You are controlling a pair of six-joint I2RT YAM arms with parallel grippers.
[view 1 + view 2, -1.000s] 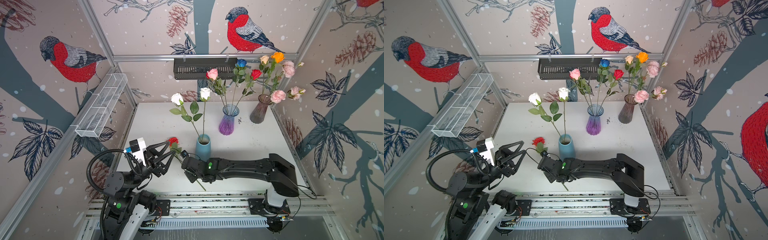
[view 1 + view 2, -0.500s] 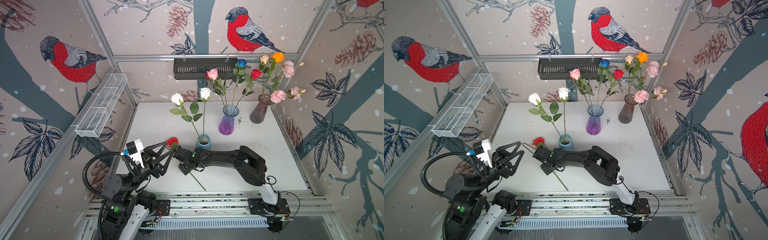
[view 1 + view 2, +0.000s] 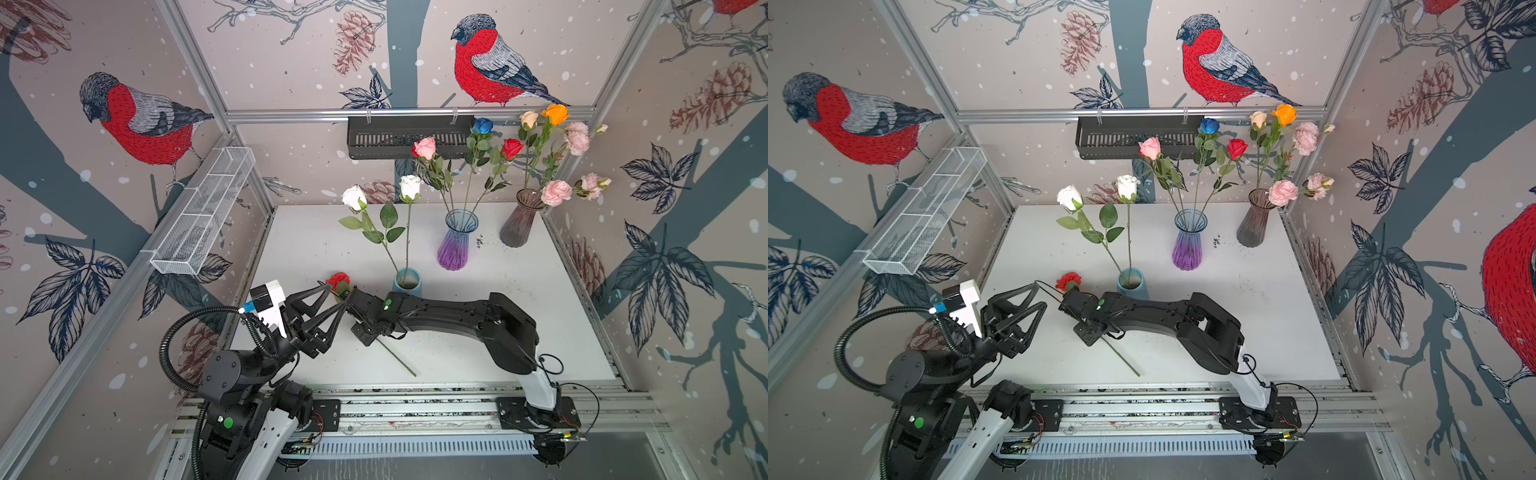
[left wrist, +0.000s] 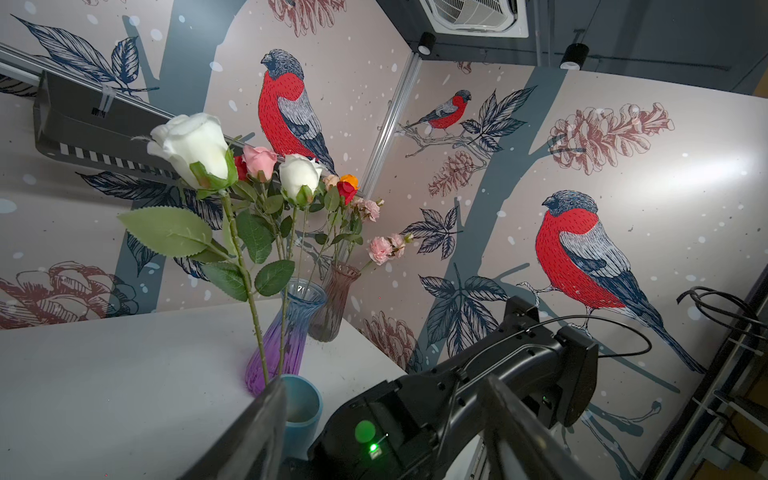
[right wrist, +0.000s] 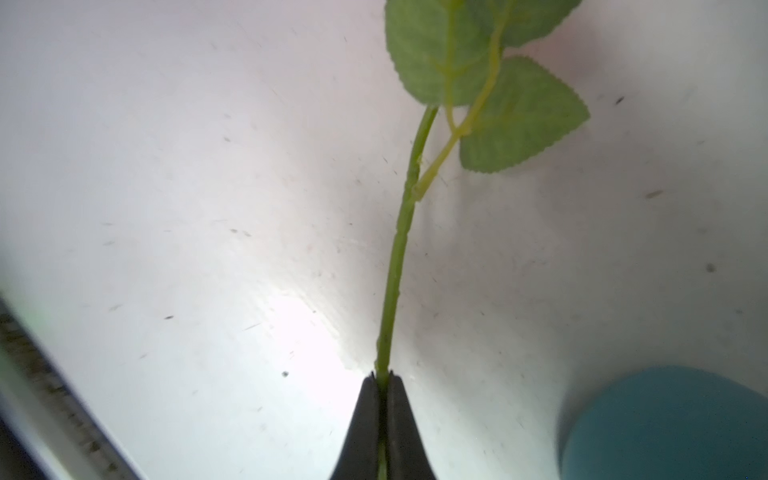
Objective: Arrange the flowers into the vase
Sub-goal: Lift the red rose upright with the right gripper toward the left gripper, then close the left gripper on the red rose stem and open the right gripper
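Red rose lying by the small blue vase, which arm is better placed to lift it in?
Right. The right arm's fingers are shut on the stem of the red rose, close beside the blue vase. The left arm's fingers stand open and empty, off to the side.

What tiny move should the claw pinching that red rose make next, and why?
Probably lift it up: the right claw is shut on the stem of the red rose, which lies low along the table, and the blue vase beside it opens higher up.
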